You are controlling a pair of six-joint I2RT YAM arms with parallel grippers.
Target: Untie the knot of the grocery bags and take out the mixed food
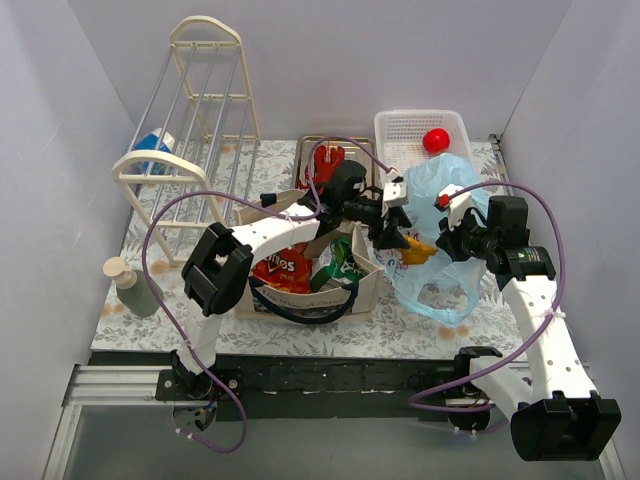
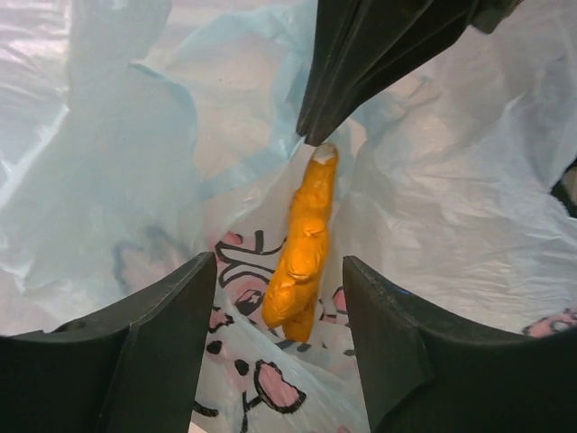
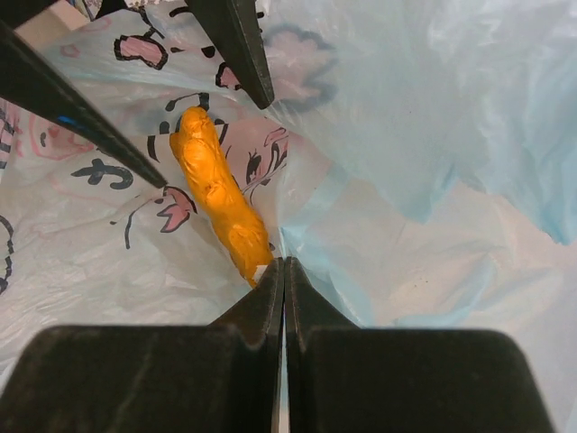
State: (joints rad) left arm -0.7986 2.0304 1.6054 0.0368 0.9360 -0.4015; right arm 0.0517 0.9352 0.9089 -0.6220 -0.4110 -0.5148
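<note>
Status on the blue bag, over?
Left gripper open, straddling orange food piece. Right gripper shut on light-blue bag beside it. Nothing over the piece.

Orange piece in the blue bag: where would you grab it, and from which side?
Probably its middle, across its thickness, coming from the left gripper's side. The orange piece is broad and flat, lies bare on the bag, and the shut right gripper crowds its far tip.
</note>
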